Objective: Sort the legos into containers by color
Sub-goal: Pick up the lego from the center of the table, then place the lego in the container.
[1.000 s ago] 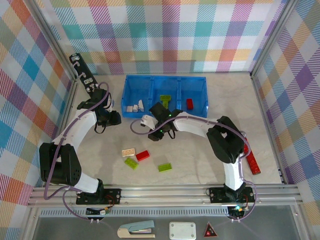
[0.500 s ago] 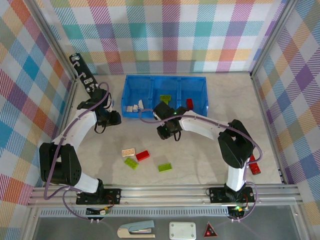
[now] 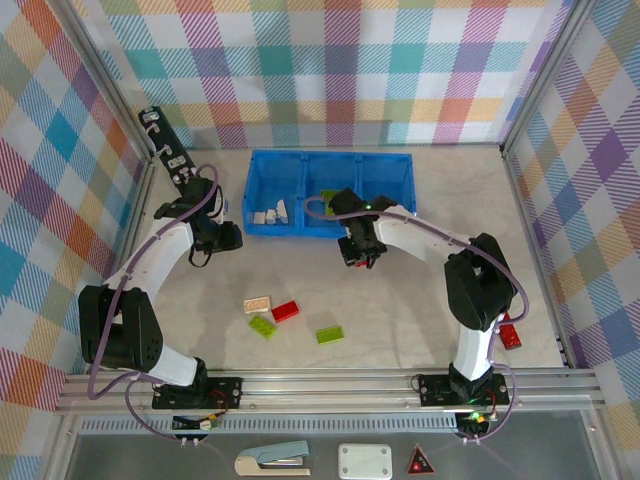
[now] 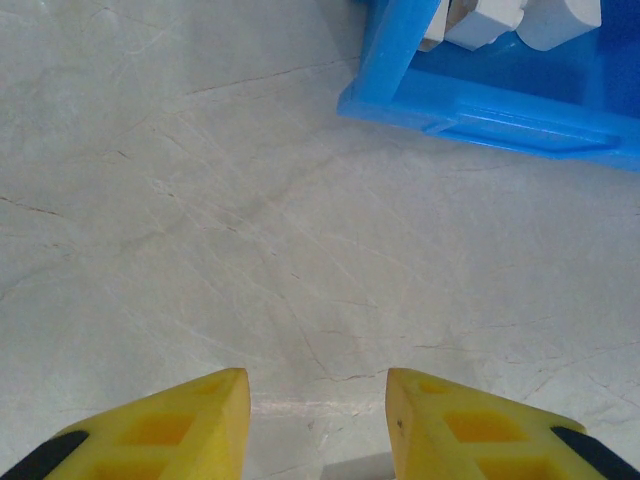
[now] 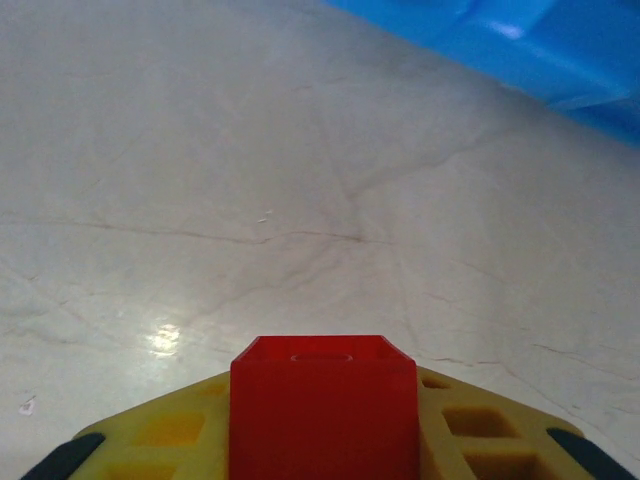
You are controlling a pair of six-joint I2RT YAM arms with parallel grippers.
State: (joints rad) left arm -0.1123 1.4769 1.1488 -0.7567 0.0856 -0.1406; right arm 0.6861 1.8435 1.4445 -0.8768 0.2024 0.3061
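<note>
The blue tray (image 3: 300,157) stands at the back with three containers. White legos (image 3: 270,213) lie in its left one and a lime green lego (image 3: 330,194) in the middle one. My right gripper (image 3: 358,255) hovers just in front of the tray's front wall, shut on a red lego (image 5: 322,400). My left gripper (image 3: 228,237) waits left of the tray, open with only bare table between its fingers (image 4: 200,420). On the table lie a cream lego (image 3: 257,304), a red lego (image 3: 286,311) and two green legos (image 3: 263,325) (image 3: 329,335).
A long red studded strip (image 3: 510,335) lies by the right wall. A black bar (image 3: 165,147) leans along the far left wall. The tray's near corner (image 4: 480,110) shows ahead of my left gripper. A metal rail (image 3: 320,385) edges the near side.
My right arm has swung to the right along the tray's front, carrying the red lego, and now covers part of the right container. The left arm has not moved.
</note>
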